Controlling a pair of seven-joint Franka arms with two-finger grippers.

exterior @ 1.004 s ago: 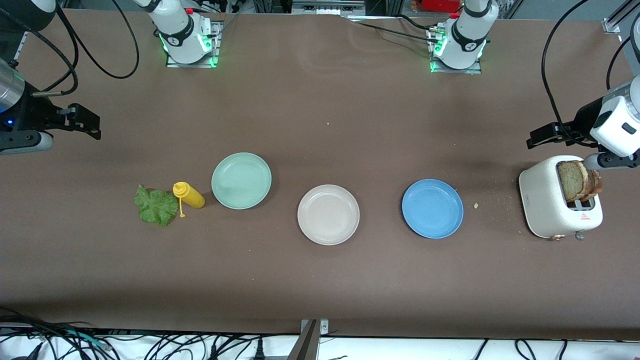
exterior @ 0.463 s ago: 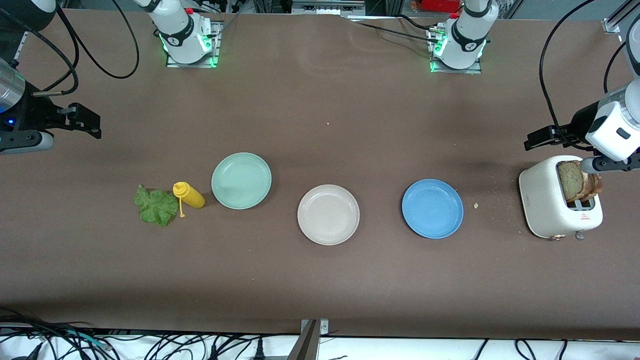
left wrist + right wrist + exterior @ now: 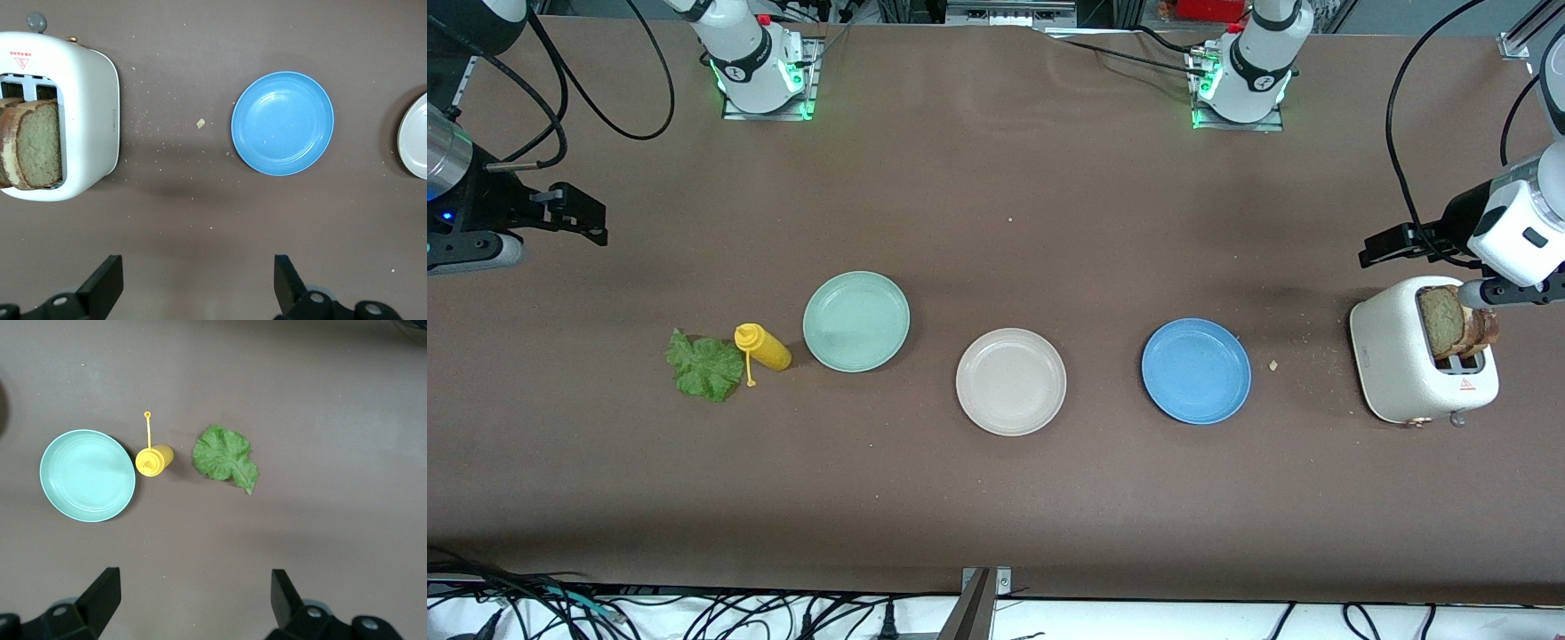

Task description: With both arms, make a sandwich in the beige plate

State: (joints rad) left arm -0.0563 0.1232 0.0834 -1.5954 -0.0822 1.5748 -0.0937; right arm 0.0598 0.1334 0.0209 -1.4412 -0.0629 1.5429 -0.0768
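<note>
beige plate (image 3: pixel 1011 381); blue plate (image 3: pixel 1196 371); mint-green plate (image 3: pixel 856 321); yellow bottle (image 3: pixel 762 347); green lettuce (image 3: pixel 703 365)

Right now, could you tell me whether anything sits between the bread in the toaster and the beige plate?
Yes: the blue plate lies on the table between the toaster, which holds the bread slices, and the beige plate. It is low and flat, so a lifted slice should probably pass over it.

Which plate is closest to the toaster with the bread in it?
The blue plate. It sits beside the toaster at the left arm's end of the table; the beige plate and the mint-green plate lie farther along.
</note>
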